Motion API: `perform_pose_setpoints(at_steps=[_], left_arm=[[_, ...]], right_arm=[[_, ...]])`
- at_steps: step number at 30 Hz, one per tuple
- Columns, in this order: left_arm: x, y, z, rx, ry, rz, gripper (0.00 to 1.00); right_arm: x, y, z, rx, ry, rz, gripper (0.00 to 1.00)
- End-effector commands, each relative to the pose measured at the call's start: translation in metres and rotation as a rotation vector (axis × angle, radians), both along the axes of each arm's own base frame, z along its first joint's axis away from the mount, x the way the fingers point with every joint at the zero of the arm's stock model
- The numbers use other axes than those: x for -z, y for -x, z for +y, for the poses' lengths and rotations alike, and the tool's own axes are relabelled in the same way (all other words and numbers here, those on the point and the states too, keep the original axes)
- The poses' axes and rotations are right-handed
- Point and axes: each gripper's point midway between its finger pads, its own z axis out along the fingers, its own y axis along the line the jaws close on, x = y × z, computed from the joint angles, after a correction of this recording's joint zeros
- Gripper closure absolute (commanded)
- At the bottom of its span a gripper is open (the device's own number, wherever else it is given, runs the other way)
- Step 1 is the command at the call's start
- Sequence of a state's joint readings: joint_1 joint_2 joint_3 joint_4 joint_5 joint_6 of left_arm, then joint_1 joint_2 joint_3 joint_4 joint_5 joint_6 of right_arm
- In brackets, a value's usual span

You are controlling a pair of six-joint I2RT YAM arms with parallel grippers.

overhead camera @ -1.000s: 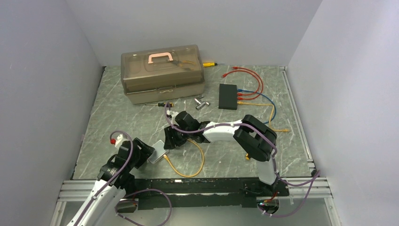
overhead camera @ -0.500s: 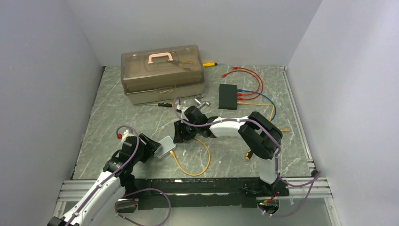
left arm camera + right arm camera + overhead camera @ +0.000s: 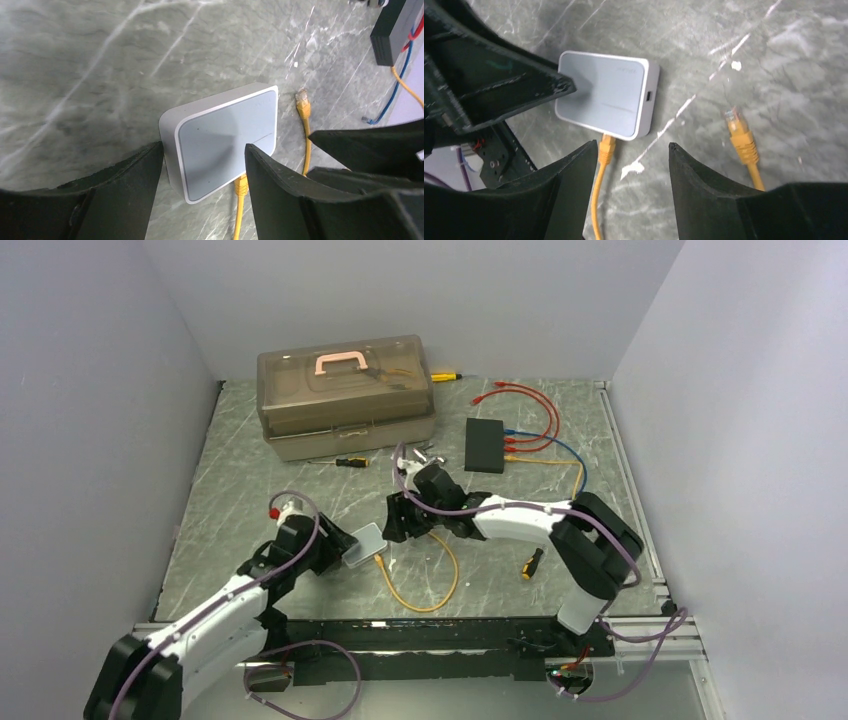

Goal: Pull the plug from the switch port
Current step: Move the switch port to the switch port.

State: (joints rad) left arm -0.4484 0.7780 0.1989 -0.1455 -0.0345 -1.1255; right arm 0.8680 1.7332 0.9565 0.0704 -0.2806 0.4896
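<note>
The matte-black switch lies at the back right with red, blue and yellow cables in its right edge; it also shows in the left wrist view. Both grippers are away from it. My left gripper has its fingers against both sides of a silver-grey flat box on the table. A yellow plug sits in that box's near edge. My right gripper is open just above the table, beside that plug. The cable's free plug lies loose.
A translucent brown toolbox stands at the back left. Screwdrivers and small metal sockets lie mid-table. The yellow cable loops toward the front edge rail.
My left gripper has moved right and away from the front edge with the silver-grey box between its fingers. My right gripper has moved right and farther back. The yellow cable loop followed.
</note>
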Motion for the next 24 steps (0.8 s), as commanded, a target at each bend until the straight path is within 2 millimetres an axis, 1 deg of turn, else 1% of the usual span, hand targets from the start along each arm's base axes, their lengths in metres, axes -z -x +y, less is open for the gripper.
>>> perform_pose_setpoints(at_steps=[1, 4, 9, 14, 16, 18, 20, 24], left_arm=[[-0.012, -0.015, -0.021, 0.081, -0.015, -0.041, 0.32], [-0.009, -0.018, -0.034, 0.117, -0.020, -0.020, 0.32], [-0.007, -0.022, -0.052, 0.153, -0.017, -0.017, 0.32], [-0.018, -0.032, -0.074, 0.213, -0.041, -0.030, 0.32], [-0.023, -0.034, -0.078, 0.218, -0.043, -0.036, 0.32], [-0.027, -0.034, -0.076, 0.207, -0.045, -0.044, 0.32], [-0.030, -0.031, -0.066, 0.183, -0.069, -0.052, 0.31], [-0.052, -0.032, -0.045, 0.132, -0.130, -0.128, 0.27]], right_arm=[[-0.021, -0.004, -0.020, 0.056, -0.011, -0.109, 0.42], [-0.023, 0.001, -0.034, 0.080, 0.002, -0.131, 0.41], [-0.024, 0.007, -0.049, 0.104, 0.009, -0.152, 0.40], [-0.031, 0.009, -0.065, 0.140, 0.002, -0.188, 0.39], [-0.033, 0.010, -0.069, 0.149, 0.005, -0.193, 0.38], [-0.035, 0.011, -0.071, 0.151, 0.005, -0.198, 0.37], [-0.037, 0.011, -0.073, 0.158, 0.004, -0.205, 0.37], [-0.035, 0.010, -0.075, 0.162, -0.015, -0.191, 0.36]])
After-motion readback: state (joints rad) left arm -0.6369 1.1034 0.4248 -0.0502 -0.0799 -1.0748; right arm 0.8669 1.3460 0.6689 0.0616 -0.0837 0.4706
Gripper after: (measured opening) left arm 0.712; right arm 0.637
